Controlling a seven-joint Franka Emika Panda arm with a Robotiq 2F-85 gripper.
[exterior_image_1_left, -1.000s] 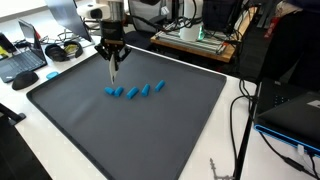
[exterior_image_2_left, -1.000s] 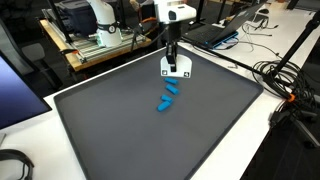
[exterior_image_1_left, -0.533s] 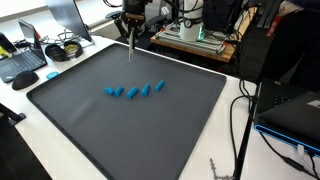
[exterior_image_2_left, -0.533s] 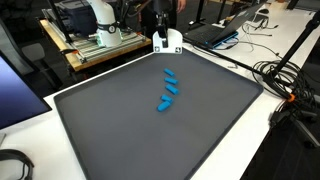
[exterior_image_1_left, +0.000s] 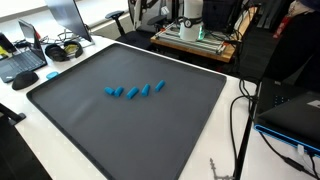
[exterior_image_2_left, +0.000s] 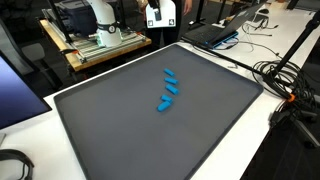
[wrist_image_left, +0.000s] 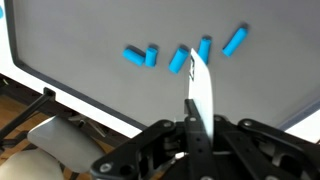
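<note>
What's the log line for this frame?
claw: shut, holding a thin white card, high near mat edge | blue pieces: five in a row on mat, untouched | contact: card only

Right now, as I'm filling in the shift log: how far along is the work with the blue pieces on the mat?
Done, it seems: five blue pieces lie in a loose row on the dark mat, none stacked. In hand: a thin white card. In the wrist view the gripper hangs well above them, jaws together, the card seen between them. Left: little shows, only that the row's gaps are uneven.

Grey mat (exterior_image_1_left: 190, 120) — perhaps five blue pegs (exterior_image_1_left: 133, 91).
</note>
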